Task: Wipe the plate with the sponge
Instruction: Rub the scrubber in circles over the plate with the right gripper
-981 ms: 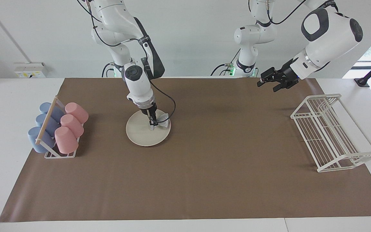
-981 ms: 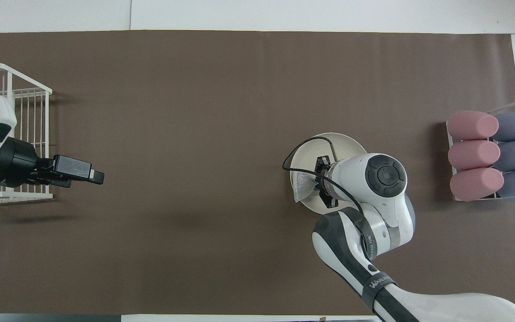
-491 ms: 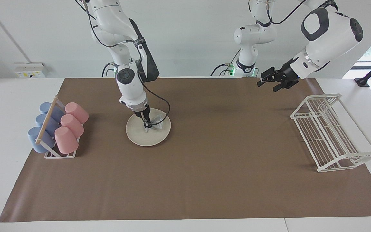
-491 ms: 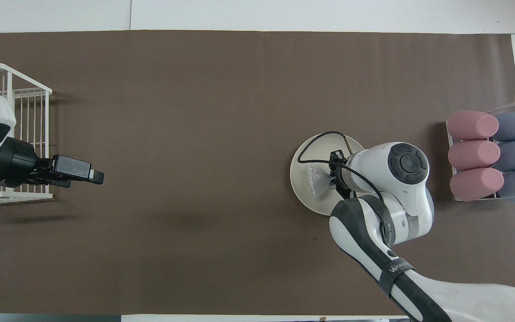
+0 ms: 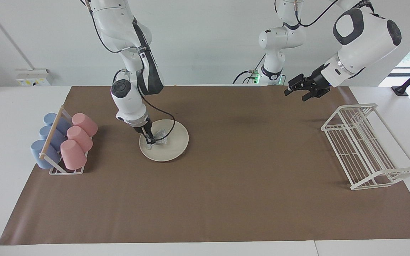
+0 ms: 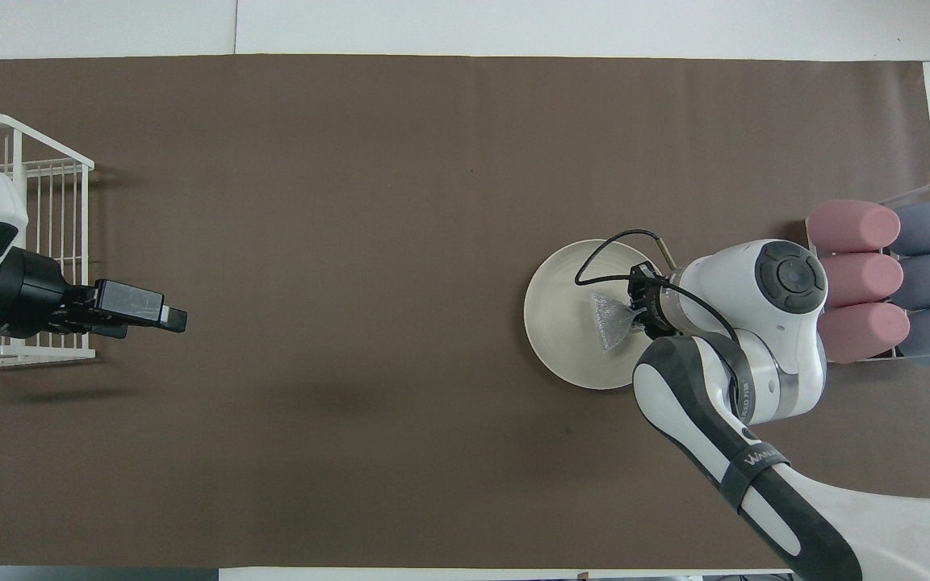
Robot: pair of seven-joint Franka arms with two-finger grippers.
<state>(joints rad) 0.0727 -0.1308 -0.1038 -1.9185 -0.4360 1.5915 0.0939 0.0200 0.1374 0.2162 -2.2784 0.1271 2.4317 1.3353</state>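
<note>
The cream-white plate lies flat on the brown mat, toward the right arm's end of the table. On it rests the silvery, wrinkled sponge, on the half of the plate beside the cup rack. My right gripper points down onto the plate and is shut on the sponge's edge, pressing it against the plate. My left gripper waits in the air over the mat beside the wire rack, open, with nothing between its fingers.
A white wire dish rack stands at the left arm's end of the table. A holder with pink and blue cups lies at the right arm's end, close beside the plate. The right arm's cable loops over the plate.
My right gripper has dragged the sponge across the plate, from the rim facing the table's middle to the half beside the cup holder. The left arm has stayed still.
</note>
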